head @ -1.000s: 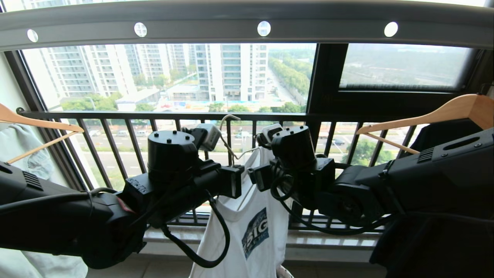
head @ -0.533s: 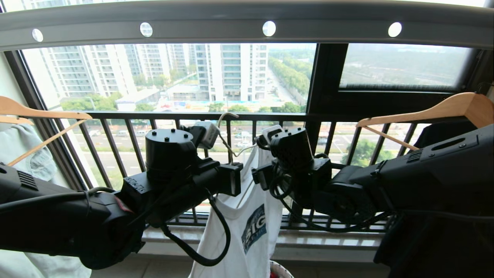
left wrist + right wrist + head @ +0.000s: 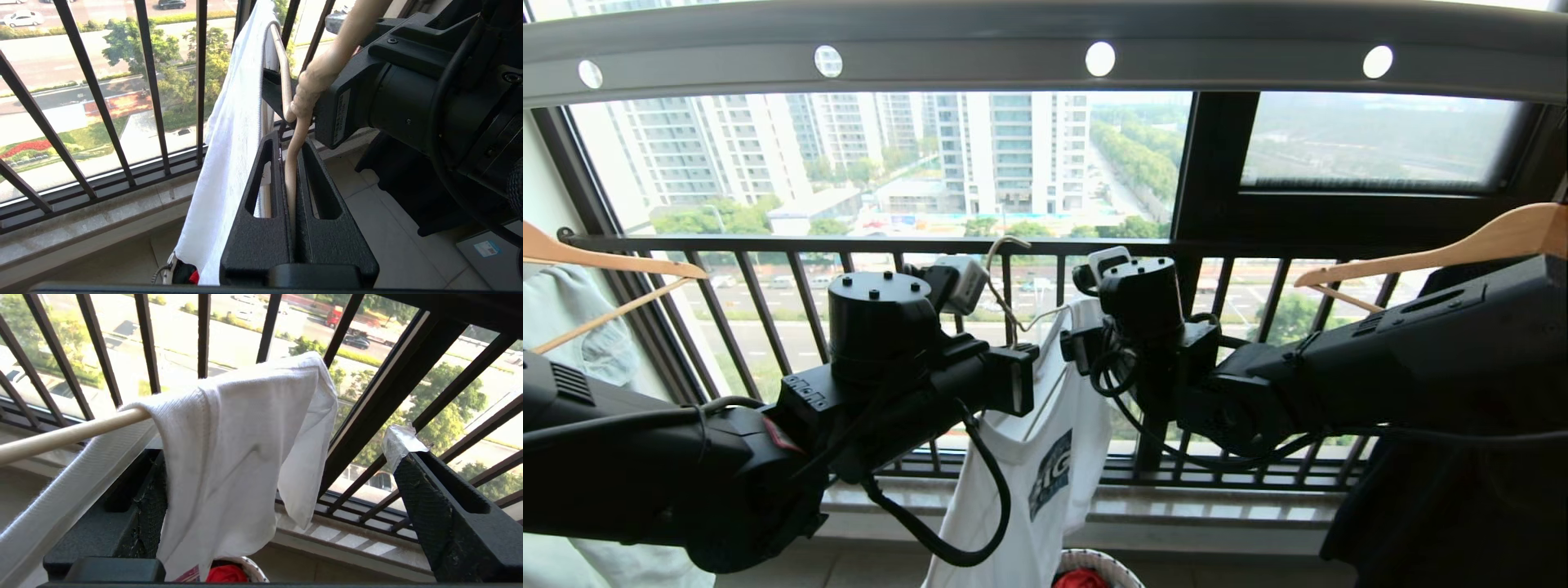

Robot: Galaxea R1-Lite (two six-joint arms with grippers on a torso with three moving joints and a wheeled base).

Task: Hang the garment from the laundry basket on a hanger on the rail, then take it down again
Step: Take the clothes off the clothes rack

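The white T-shirt garment (image 3: 1045, 457) hangs on the cream wire hanger (image 3: 1010, 322), below the grey holed rail (image 3: 964, 57); the hanger's hook is under the rail, not on it. My left gripper (image 3: 291, 141) is shut on the hanger (image 3: 310, 81) just under its twisted neck. My right gripper (image 3: 282, 449) stands open, with the garment's (image 3: 237, 457) shoulder and sleeve draped over the hanger's arm (image 3: 61, 437) between its fingers. The laundry basket (image 3: 1098, 563) sits on the floor under the shirt.
A red cloth (image 3: 226, 575) lies in the basket. Wooden hangers with clothes hang at the far left (image 3: 605, 261) and far right (image 3: 1462, 245). The black barred railing (image 3: 768, 245) and window sill (image 3: 1176, 514) stand close behind the shirt.
The right gripper has opened wider and risen a little beside the shirt's shoulder. The shirt has turned more edge-on. The basket with the red cloth now shows at the bottom.
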